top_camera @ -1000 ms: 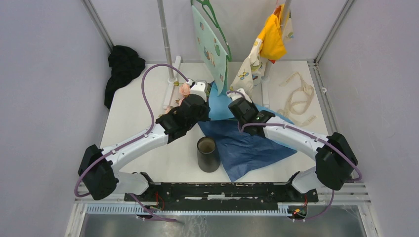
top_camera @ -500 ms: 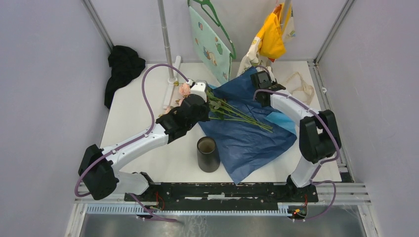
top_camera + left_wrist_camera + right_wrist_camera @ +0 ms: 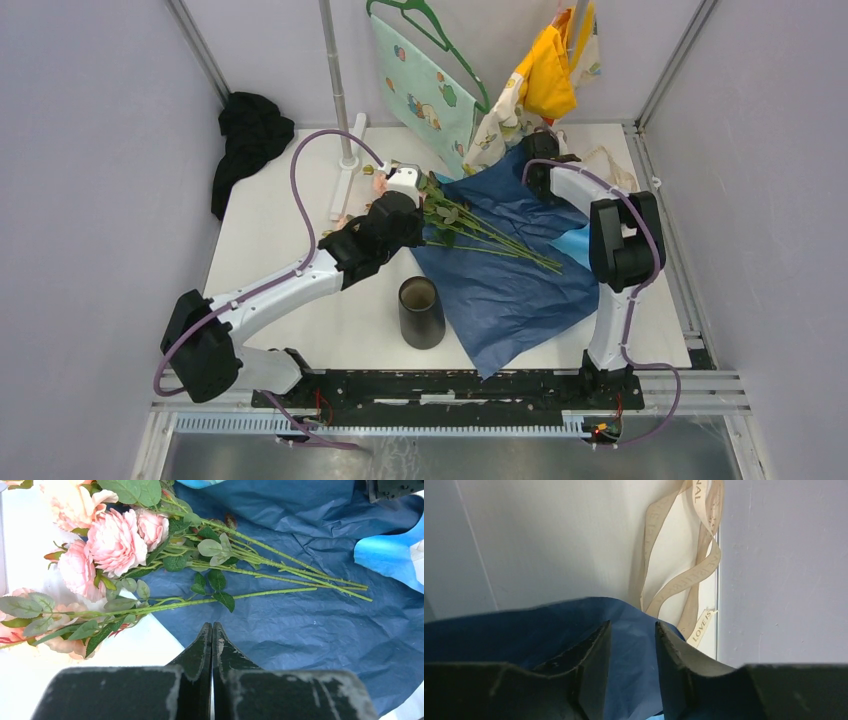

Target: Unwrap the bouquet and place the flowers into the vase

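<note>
The bouquet lies unwrapped. Its pink roses (image 3: 115, 540) rest on the white table, and their green stems (image 3: 485, 232) stretch across the spread dark-blue paper (image 3: 520, 280). A patch of light-blue paper (image 3: 390, 555) shows at the right. My left gripper (image 3: 212, 626) is shut and empty, hovering just short of the nearest stem (image 3: 190, 603). My right gripper (image 3: 631, 628) is open at the far edge of the dark-blue paper (image 3: 524, 630), which shows between and below its fingers. The black vase (image 3: 421, 312) stands upright and empty near the front, beside the paper.
A cream ribbon (image 3: 689, 580) lies loose at the far right by the wall. A pale green cloth on a hanger (image 3: 425, 85) and a yellow garment (image 3: 548, 75) hang from the back rail. A black cloth heap (image 3: 250, 135) sits far left, near a metal pole (image 3: 338, 90).
My right arm swung to the far right, dragging the dark-blue paper open and baring the stems, then its jaws parted. The hanging green cloth swung. The left arm stayed put.
</note>
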Robot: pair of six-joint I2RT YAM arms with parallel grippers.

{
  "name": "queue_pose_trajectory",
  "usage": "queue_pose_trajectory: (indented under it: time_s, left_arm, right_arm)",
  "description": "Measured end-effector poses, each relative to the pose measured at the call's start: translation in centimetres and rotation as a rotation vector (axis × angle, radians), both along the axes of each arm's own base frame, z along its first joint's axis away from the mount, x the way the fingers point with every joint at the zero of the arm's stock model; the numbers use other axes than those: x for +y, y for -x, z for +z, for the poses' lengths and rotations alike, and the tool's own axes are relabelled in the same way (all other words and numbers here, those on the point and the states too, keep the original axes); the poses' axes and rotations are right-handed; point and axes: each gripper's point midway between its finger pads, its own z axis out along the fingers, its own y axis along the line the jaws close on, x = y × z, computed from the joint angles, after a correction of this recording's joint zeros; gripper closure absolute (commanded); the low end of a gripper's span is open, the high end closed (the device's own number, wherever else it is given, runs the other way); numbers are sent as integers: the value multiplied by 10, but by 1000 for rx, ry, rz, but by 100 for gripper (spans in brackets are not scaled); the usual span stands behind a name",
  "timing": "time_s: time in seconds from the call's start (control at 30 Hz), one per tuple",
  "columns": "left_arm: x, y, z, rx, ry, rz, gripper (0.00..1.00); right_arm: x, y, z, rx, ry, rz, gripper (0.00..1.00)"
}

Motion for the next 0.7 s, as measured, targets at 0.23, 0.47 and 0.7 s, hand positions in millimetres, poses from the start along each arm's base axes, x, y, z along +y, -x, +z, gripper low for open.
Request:
queue_pose_trajectory:
  time_s: [0.23, 0.47, 0.7]
  left_arm:
    - [5, -2, -1, -6, -15, 25, 96]
    - [21, -3, 7, -26, -43, 84, 81]
    - [32, -2, 25, -54, -43, 124, 51]
  right_arm:
    - [7, 19, 13, -38, -70, 20, 34]
    - [36, 53, 128, -372, -257, 138, 32]
    - [106, 95, 189, -538, -409, 392, 33]
